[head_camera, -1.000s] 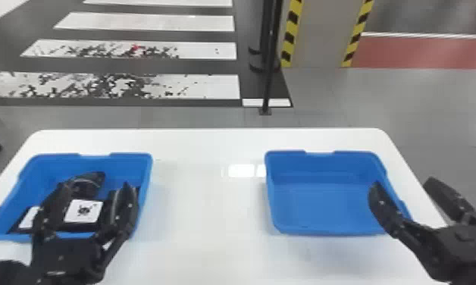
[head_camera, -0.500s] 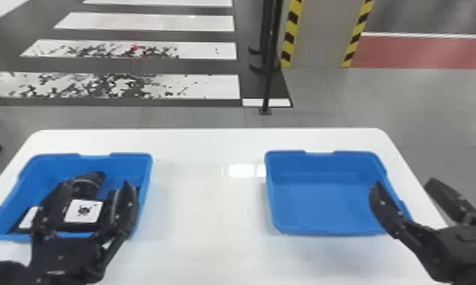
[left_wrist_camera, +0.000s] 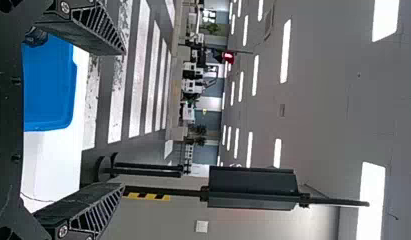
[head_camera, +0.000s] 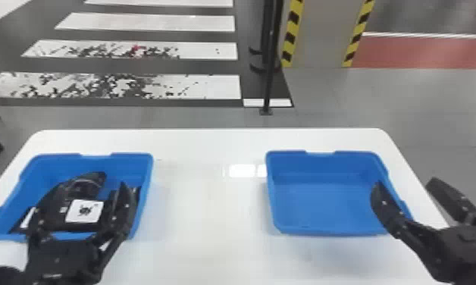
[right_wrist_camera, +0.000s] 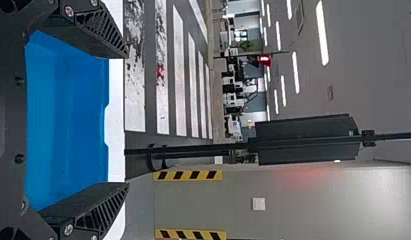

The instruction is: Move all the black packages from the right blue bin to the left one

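In the head view the left blue bin (head_camera: 145, 197) holds black packages (head_camera: 84, 226), one with a white label; their number is hard to tell. My left gripper (head_camera: 85, 193) stands open in front of and over that bin, partly hiding the packages. In the left wrist view the left gripper (left_wrist_camera: 124, 117) has its fingers wide apart with nothing between them. The right blue bin (head_camera: 324, 204) has a bare floor. At its right side is my right gripper (head_camera: 406, 182), open, one finger overlapping the bin's edge. The right wrist view shows the right gripper (right_wrist_camera: 128, 120) with nothing between its fingertips.
Both bins stand on a white table (head_camera: 207, 242), with a wide gap between them. Beyond the table's far edge a thin black pole (head_camera: 270, 75) rises from the floor, near a pillar with yellow and black stripes (head_camera: 292, 38).
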Available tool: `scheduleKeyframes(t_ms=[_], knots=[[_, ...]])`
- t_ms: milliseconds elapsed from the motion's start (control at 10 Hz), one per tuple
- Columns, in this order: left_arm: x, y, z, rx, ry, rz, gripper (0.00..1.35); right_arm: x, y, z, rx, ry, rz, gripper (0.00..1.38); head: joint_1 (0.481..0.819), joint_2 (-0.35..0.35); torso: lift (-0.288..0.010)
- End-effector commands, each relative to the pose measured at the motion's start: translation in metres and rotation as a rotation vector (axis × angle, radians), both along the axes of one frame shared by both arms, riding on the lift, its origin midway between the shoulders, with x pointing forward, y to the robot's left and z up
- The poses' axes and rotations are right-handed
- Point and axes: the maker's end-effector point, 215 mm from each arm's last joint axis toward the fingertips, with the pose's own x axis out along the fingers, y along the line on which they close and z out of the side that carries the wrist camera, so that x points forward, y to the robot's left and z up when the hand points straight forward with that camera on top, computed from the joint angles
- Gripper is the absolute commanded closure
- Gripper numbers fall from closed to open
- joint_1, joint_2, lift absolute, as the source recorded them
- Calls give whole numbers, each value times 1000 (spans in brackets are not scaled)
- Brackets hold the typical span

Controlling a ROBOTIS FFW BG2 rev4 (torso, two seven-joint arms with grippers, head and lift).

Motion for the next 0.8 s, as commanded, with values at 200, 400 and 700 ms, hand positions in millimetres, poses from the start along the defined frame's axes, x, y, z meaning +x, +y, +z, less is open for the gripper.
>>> scheduleKeyframes(t_ms=[200,400,700], knots=[[-1,0,-1,0,2,0,98,1,0,0,1,-2,0,119,695,-34,-132],[-1,1,1,-1,-3,2,98,1,-1,1,-1,-5,-1,119,695,-34,-132],[2,-5,7,-4,-20,-10,98,2,0,10,2,-29,-2,119,695,-35,-132]])
